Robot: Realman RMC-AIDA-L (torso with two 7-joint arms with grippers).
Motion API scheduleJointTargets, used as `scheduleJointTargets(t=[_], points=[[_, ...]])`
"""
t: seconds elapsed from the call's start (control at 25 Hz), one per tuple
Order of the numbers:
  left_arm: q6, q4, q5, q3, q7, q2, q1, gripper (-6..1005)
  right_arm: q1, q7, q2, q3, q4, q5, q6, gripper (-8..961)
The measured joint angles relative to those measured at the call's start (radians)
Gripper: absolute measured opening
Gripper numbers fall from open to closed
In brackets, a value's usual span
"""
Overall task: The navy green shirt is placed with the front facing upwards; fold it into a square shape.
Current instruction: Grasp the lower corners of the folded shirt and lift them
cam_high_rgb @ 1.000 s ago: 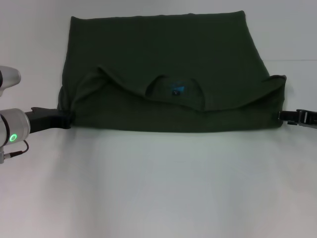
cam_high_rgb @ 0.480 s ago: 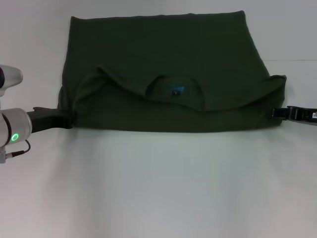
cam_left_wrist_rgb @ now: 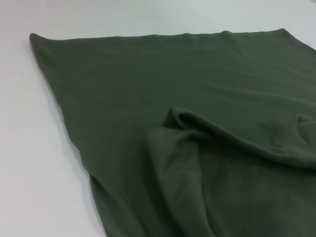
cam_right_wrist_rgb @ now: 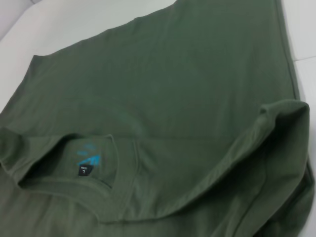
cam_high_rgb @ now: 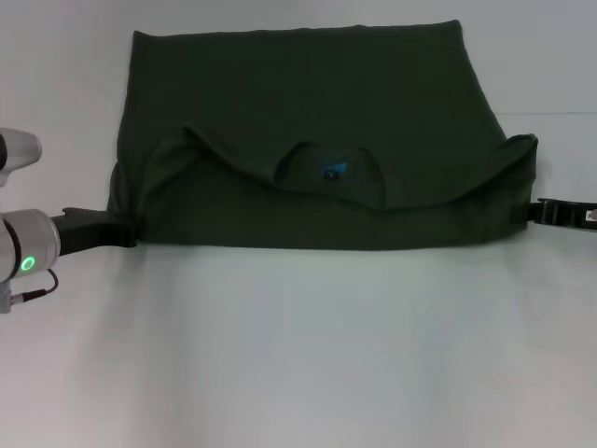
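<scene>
head view first: the big dark olive-green short-sleeved cotton shirt [cam_high_rgb: 317, 140] lies spread across the white table [cam_high_rgb: 298, 355], already doubled over on itself, the collar half lying on top with the neck opening and its small blue neck label [cam_high_rgb: 334, 170] near the middle and a folded edge running along the near side. the left gripper [cam_high_rgb: 123, 230] sits low at the shirt's left near corner, its tip right against the cloth, and the right gripper [cam_high_rgb: 534, 211] is at the right near corner, just beside the edge; whether either one is pinching or spread i cannot tell, the tips are too dark against the fabric. over to the left wrist view: nothing but shirt [cam_left_wrist_rgb: 197, 123] and table, a soft rumpled ridge where the upper layer sits on the flat lower one, no fingers showing. right wrist view: the ribbed collar and blue label [cam_right_wrist_rgb: 88, 160] close up, and a sleeve edge curling upward (that curl says plenty about the cloth). my read is it's light, limp and floppy, sagging between any two hold points and dragging on the table, so i'd say the corners of the folded edge are the places to take it, both layers together. no containers anywhere in these views, just cloth on table.
</scene>
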State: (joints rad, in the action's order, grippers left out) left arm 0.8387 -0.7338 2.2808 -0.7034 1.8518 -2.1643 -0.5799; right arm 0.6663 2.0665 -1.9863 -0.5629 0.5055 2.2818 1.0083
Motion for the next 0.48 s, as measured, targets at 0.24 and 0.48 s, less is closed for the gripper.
scheduleJointTargets(t=[0.24,0.48], points=[[0.15,-0.05,0.0,0.024,0.059,0.001,0.028,57,-0.017,-0.03,0.003,0.002,0.01,-0.049,0.008,42],[0.224,-0.109,0.0,0.03,0.11,0.0,0.083,58,-0.039,-0.048,0.011,0.006,0.023,-0.059,0.039,45]])
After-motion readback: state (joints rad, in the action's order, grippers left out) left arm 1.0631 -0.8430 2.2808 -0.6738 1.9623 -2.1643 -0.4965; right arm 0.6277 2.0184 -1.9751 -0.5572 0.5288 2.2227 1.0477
